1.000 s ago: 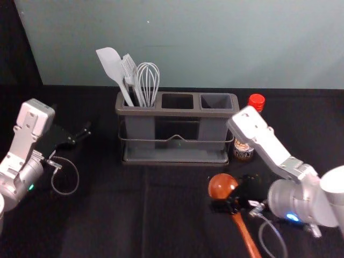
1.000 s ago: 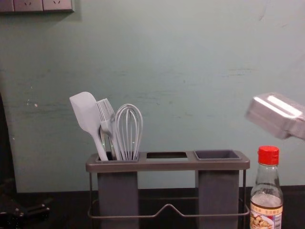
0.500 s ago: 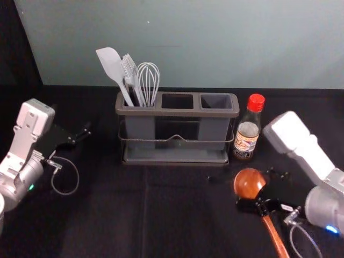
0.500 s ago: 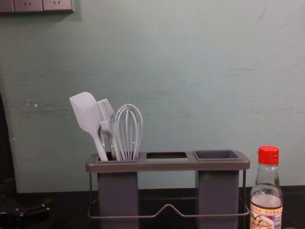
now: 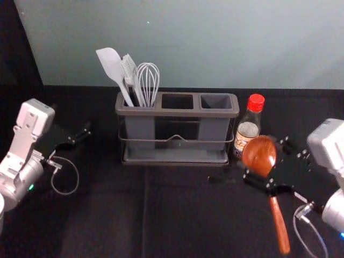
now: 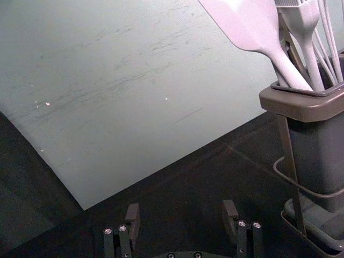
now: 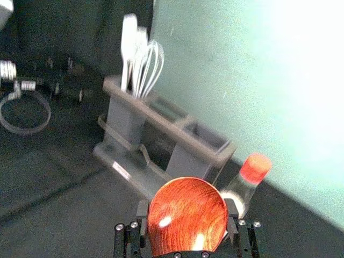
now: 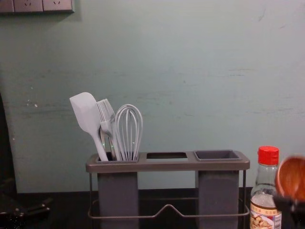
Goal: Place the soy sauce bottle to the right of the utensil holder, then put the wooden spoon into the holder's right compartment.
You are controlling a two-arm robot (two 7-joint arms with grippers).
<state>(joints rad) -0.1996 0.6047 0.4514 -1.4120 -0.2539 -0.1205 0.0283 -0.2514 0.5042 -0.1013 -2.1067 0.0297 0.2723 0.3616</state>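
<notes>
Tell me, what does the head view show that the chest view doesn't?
Only head, of these two: the wooden spoon's handle and the holder's base tray.

Only chest: wall sockets.

Both: the utensil holder, spatula, brush, whisk, upright soy sauce bottle, spoon's bowl, right gripper gripping the spoon at the right, and idle left gripper at the left.
</notes>
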